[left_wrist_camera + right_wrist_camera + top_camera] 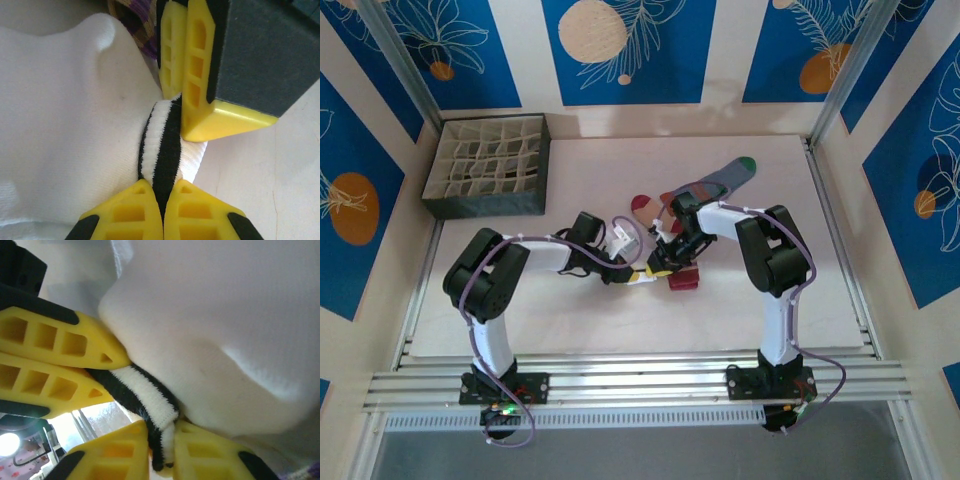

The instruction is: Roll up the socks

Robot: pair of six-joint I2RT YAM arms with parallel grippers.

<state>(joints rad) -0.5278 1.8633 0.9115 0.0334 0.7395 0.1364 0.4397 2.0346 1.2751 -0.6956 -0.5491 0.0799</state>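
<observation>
Left hand (162, 212) and right hand (161, 442) both clench the striped cuff of the white sock (65, 130), clear from the wrists. From above, arms largely cover it mid-worktop (620, 320). Beyond it lie the peach sock (642, 205) and the grey-blue sock (725, 178), with the divided box (488, 165) far left.

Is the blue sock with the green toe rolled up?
No, spread out: the grey-blue sock lies long and flat on the table, green toe showing.

Top cam evenly lit, sharp; wrist cams blurry close-up, white sock (60, 125) washed-out.
</observation>
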